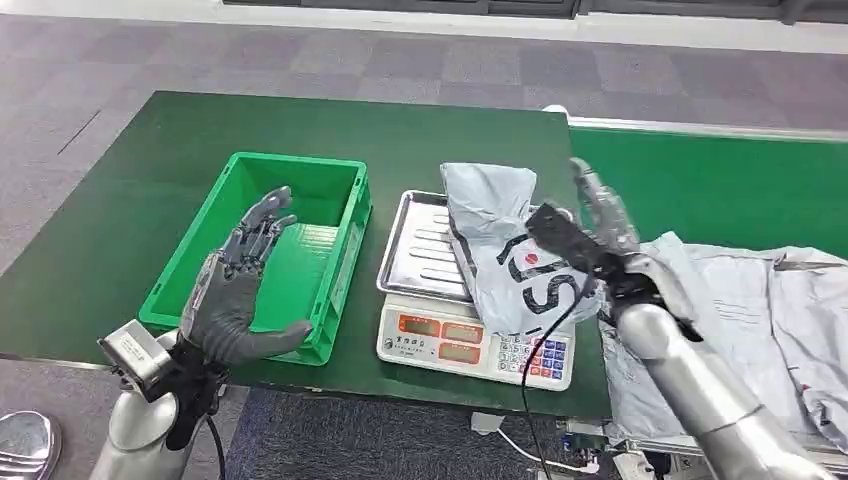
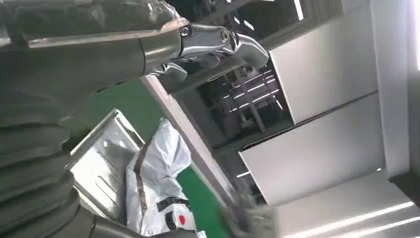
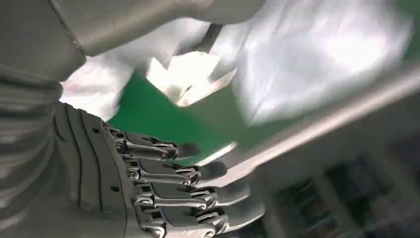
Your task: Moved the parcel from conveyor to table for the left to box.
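- Lying crumpled across the steel tray of the scale (image 1: pixel 470 345), the grey parcel (image 1: pixel 505 250) sits on the green counter (image 1: pixel 130 200).
- Right hand (image 1: pixel 605 225) hovers just beside the parcel, fingers spread, holding nothing.
- Left hand (image 1: pixel 240 285) hangs over the green box (image 1: pixel 330 290), fingers apart and empty.
- More grey bags (image 1: pixel 760 300) lie on the conveyor (image 1: pixel 700 180).

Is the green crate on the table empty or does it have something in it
Empty. In the head view the green crate shows only its bare ribbed floor; the left hand hovers open at it, and the grey parcel lies on the scale.
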Available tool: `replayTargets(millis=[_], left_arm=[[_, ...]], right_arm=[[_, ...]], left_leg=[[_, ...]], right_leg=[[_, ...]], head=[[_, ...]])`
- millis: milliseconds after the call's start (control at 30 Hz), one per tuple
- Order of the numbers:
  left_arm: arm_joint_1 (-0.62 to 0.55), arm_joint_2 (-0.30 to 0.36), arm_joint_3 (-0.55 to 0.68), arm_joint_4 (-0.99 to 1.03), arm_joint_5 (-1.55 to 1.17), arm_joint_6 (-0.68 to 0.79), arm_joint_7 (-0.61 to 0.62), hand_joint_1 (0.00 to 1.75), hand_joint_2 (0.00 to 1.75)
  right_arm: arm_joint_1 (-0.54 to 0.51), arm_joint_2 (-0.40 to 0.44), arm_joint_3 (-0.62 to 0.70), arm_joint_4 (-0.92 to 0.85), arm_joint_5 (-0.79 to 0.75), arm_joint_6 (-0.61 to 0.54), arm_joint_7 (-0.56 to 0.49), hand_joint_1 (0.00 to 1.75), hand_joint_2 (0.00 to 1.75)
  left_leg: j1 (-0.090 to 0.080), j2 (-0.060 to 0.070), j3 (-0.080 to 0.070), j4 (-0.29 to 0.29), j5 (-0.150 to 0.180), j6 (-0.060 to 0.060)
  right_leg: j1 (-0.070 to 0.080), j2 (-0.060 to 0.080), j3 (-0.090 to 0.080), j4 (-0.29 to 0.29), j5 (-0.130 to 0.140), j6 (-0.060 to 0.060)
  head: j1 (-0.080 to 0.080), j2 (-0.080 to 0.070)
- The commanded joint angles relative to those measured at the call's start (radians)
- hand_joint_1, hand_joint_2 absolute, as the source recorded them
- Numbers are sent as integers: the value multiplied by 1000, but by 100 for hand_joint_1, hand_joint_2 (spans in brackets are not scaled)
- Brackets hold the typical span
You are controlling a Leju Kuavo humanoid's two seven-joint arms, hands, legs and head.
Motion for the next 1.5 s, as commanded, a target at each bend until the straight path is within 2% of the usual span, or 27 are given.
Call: replayTargets(millis=[33,167,433,733,833,1367,1500], left_arm=[[-12,-36,25,14,-11,-16,7,0,175],[-12,-37,26,17,-13,-17,7,0,175],[-13,-37,25,16,-14,-17,7,0,175],[-47,-26,-27,59,-52,-42,25,0,175],[-53,-26,-32,69,-56,-39,25,0,175],[-53,-24,-31,69,-56,-39,25,0,175],[-159,-12,-112,163,-107,-24,21,0,175]], right_arm=[[98,50,-405,-100,23,40,8,0,175],[108,58,-421,-103,29,37,13,0,175],[117,62,-423,-112,32,34,13,0,175],[164,78,-497,-135,18,35,-21,0,175],[173,77,-502,-136,16,33,-28,0,175],[170,78,-502,-136,16,34,-26,0,175],[226,103,-549,-163,-15,31,-53,0,175]], left_leg=[[1,4,3,-1,0,1],[-1,8,4,-2,-1,0],[-1,10,5,-2,-1,0],[0,8,5,-2,0,0],[-1,6,5,-2,0,0],[-1,10,5,-2,0,0],[0,8,5,-2,0,0]], right_leg=[[1,3,2,-3,1,0],[-1,8,1,-2,2,-1],[0,8,1,-3,2,-1],[0,7,2,-3,2,-1],[-1,5,2,-2,1,-1],[0,9,1,-3,2,-1],[0,7,2,-4,2,-1]], head=[[0,0],[0,0],[0,0],[0,0],[0,0],[0,0],[0,0]])
